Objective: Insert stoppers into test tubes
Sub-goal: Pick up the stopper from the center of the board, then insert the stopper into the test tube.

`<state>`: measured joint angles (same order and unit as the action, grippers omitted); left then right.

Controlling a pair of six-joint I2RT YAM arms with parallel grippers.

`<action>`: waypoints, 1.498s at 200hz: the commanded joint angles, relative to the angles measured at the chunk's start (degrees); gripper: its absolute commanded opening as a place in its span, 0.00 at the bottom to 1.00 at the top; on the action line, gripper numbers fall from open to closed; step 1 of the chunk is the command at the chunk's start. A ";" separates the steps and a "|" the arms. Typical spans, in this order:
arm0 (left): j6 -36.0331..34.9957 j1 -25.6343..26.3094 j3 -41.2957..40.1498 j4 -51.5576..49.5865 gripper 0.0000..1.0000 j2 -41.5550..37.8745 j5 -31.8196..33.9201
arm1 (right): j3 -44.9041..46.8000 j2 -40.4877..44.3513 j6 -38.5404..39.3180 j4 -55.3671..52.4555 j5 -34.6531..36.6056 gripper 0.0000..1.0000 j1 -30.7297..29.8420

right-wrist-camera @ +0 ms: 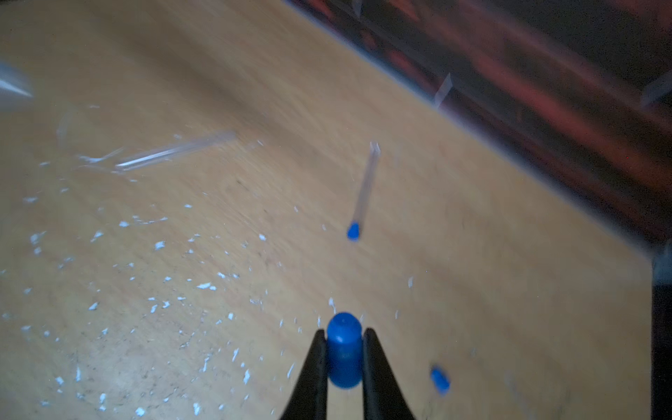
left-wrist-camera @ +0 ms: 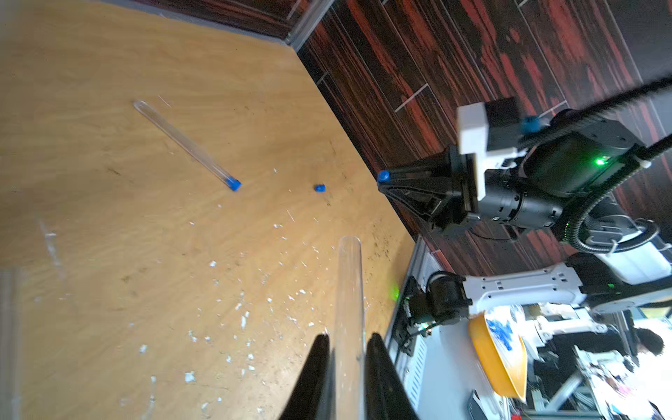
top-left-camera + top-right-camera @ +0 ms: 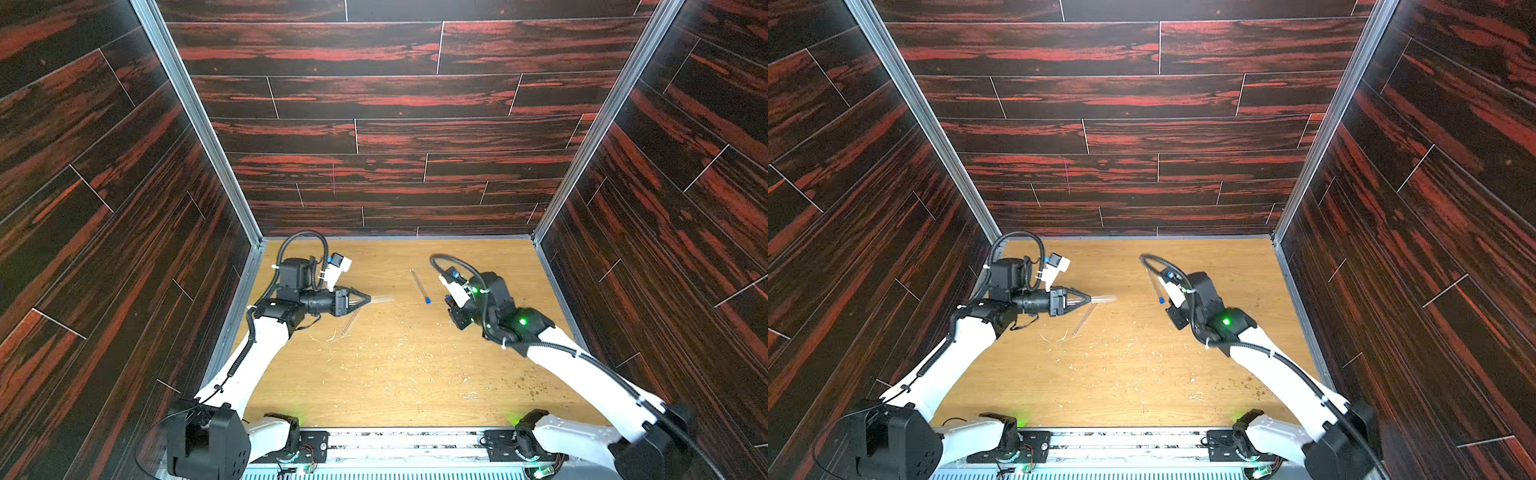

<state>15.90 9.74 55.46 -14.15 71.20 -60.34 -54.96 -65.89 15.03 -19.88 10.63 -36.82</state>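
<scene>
Stopper [image 1: 344, 360] pinched between right gripper [image 1: 344, 331] fingertips [image 1: 371, 358], nose protruding; clear tube [image 2: 349, 283] clamped by left gripper [image 2: 348, 336], open end reaching past tips.

The tabletop [image 3: 395, 386] lies open across its near middle, bearing only specks [image 2: 189, 376]; a capped tube [image 3: 419, 285] lies slightly right of centre, a bare tube [image 3: 350, 322] left, walls [image 3: 374, 187] enclosing three sides.

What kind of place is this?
Probably a robotics lab test cell: a wooden tabletop walled by dark wood-patterned panels, two robot arms on a rail, and a person among cluttered workbenches in the left wrist view.
</scene>
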 commanded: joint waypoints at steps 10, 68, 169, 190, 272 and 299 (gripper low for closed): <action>2.38 1.11 -0.97 2.87 0.16 -0.69 -1.95 | 3.33 1.74 18.46 8.05 -7.51 0.07 -2.86; 3.26 3.67 -2.85 5.61 0.16 -0.80 -1.77 | 1.13 -2.04 28.39 7.22 -7.83 0.07 -8.55; 0.89 6.82 -3.43 5.38 0.16 0.77 -1.86 | -0.54 -3.89 29.87 6.69 -8.87 0.07 -11.41; 0.90 6.86 -3.09 5.23 0.16 0.96 -1.93 | -0.76 -3.64 29.23 7.13 -9.18 0.07 -11.52; 0.71 6.97 -3.62 6.04 0.16 1.26 -3.03 | -0.74 -3.17 29.08 9.06 -10.00 0.07 -11.61; 0.41 7.05 -3.52 5.74 0.15 1.36 -3.28 | -0.28 -2.79 29.18 9.66 -9.93 0.07 -11.61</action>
<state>17.72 16.53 52.60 -8.97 72.40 -62.22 -54.02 -69.23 43.59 -11.88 2.13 -47.97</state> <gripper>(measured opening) 0.185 0.164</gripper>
